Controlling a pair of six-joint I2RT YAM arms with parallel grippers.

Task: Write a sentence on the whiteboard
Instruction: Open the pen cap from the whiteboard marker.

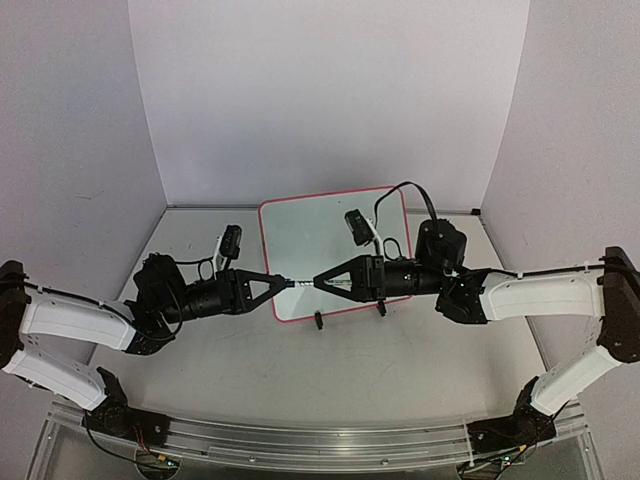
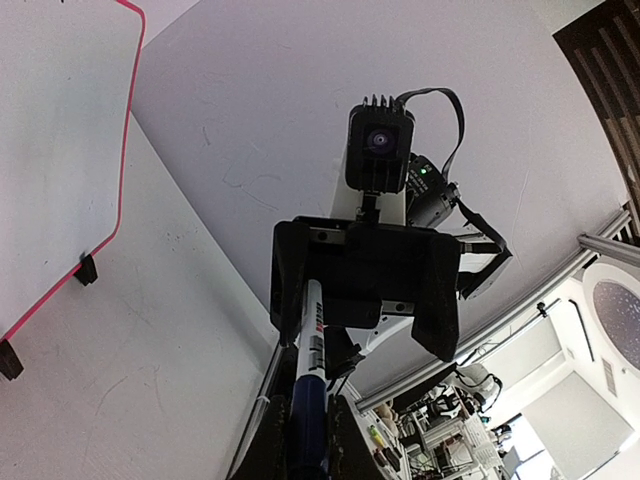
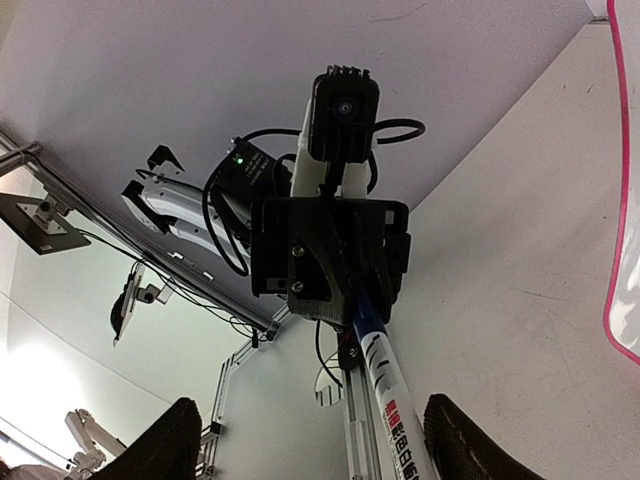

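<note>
The whiteboard [image 1: 335,250] stands tilted on two black clip feet at mid-table, with a red-pink frame and a blank face. No sentence shows on it. Its edge shows in the left wrist view [image 2: 60,150] and the right wrist view [image 3: 625,200]. A white marker with a blue cap [image 1: 300,283] lies level between the two grippers, in front of the board. My left gripper [image 1: 283,283] is shut on the blue cap end [image 2: 308,420]. My right gripper [image 1: 318,282] is open, and its fingers [image 3: 455,445] stand wide on either side of the marker's white body [image 3: 385,380].
Grey walls enclose the table on three sides. A metal rail [image 1: 300,440] runs along the near edge by the arm bases. The board's clip feet [image 1: 318,320] stand just behind the grippers.
</note>
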